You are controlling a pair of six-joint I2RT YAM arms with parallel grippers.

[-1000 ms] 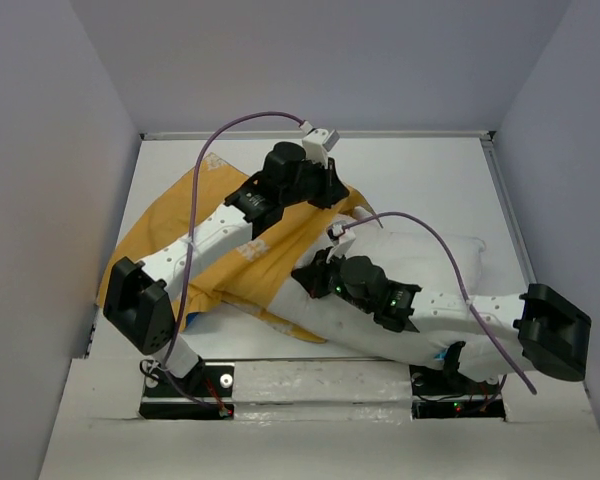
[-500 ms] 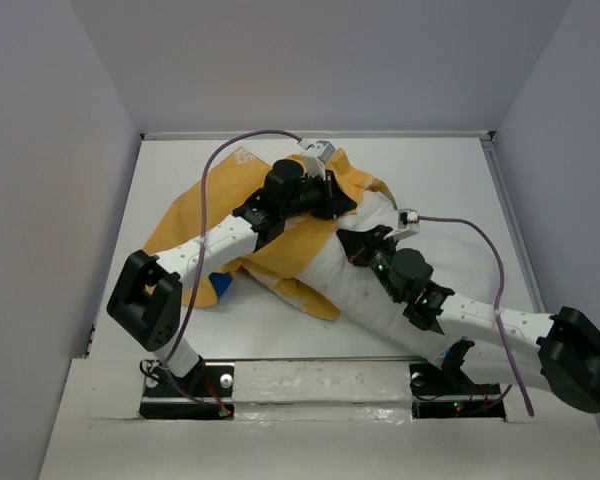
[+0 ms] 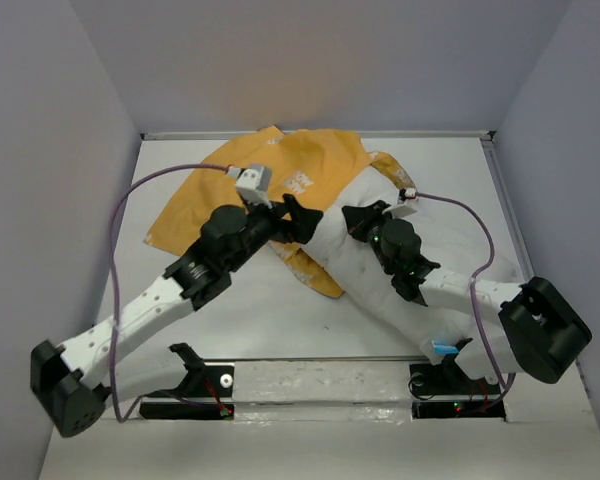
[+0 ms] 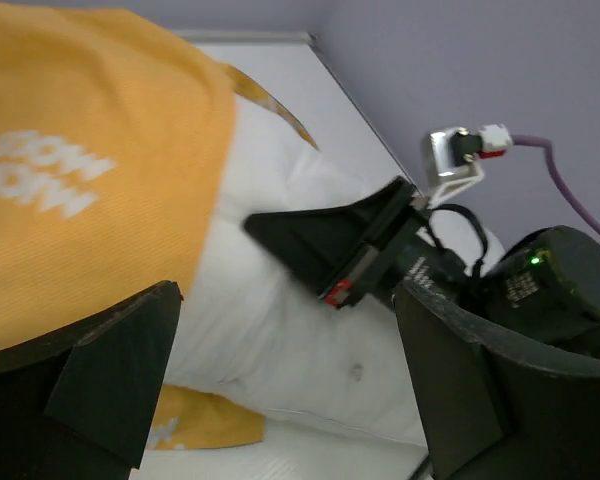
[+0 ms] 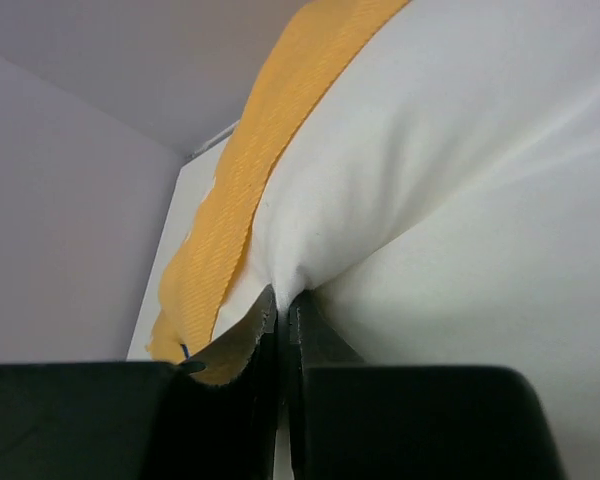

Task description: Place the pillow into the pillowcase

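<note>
The orange-yellow pillowcase lies spread at the back of the table, its mouth lapping over the far end of the white pillow. The pillow runs diagonally toward the near right, with a small blue tag at its near corner. My left gripper hovers open just left of the pillow's covered end, holding nothing; in the left wrist view the gripper frames the pillow and pillowcase. My right gripper is shut, pinching a fold of pillow fabric beside the pillowcase hem.
Grey walls close in the table on the left, back and right. Purple cables arc over both arms. My left arm stretches low across the near left; the right arm's elbow sits at the near right.
My left gripper has let go of the pillowcase, opened wide and drawn back toward the near left. The pillowcase now lies farther back, flatter. My right gripper has stayed pinched on the pillow.
</note>
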